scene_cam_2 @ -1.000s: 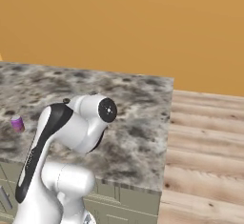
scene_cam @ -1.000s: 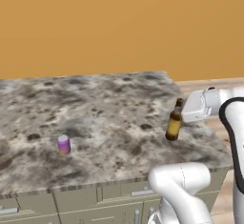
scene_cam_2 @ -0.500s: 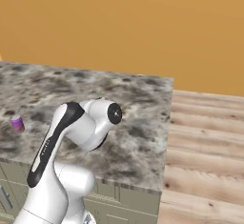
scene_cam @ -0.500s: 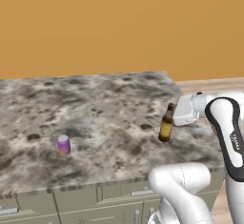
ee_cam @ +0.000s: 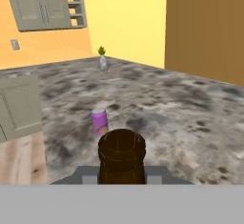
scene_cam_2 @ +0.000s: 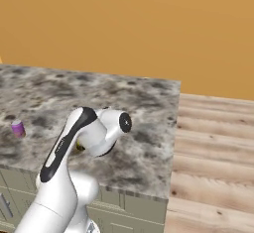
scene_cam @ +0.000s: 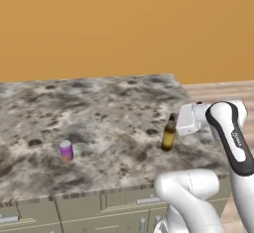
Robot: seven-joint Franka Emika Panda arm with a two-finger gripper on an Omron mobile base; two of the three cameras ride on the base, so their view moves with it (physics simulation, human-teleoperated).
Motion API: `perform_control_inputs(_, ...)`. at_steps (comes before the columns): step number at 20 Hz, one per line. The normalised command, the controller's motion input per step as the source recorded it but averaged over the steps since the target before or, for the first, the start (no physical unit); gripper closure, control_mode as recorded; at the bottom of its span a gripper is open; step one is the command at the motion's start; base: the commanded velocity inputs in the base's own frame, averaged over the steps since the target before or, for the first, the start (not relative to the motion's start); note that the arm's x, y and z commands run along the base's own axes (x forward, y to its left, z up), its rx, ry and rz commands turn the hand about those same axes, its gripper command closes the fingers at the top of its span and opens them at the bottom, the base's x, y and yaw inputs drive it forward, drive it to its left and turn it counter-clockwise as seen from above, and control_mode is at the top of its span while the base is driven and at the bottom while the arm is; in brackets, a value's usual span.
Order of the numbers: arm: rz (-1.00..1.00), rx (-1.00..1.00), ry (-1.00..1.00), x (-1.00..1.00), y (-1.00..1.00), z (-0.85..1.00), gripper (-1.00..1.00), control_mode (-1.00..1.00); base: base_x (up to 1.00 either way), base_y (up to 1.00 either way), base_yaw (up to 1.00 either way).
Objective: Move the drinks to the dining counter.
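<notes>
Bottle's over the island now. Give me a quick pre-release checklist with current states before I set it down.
1. Gripper shut on the bottle: ok.
2. Bottle upright: ok, slight tilt at most.
3. Bottle over the dining counter, inside its edge: ok.
4. Bottle base touching the stone: cannot tell.
5. Set-down spot apart from the can: ok, the can stands well to the side.
6. Vase out of the way: ok, at the far end.

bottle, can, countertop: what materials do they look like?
Bottle: brown glass by its dark glossy tint, though rendered, so unsure. Can: likely painted metal, purple-pink body with a silvery top. Dining counter: polished stone look, grey-brown mottled marbling.
</notes>
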Motion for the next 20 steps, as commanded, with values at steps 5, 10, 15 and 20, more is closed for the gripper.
perform_control_inputs(5, 0.05, -0.01, 0.00, 0.19, 0.00, -0.36, 1.00, -1.00, 0.00, 0.00, 0.00)
perform_control_inputs(10, 0.02, -0.02, -0.02, 0.25, 0.00, -0.41, 1.00, -1.00, 0.00, 0.00, 0.00)
perform_control_inputs(15, 0.02, -0.02, -0.03, 0.23, 0.00, -0.39, 1.00, -1.00, 0.00, 0.00, 0.00)
perform_control_inputs(20, 0.02, -0.01, -0.01, 0.25, 0.00, -0.40, 1.00, -1.00, 0.00, 0.00, 0.00)
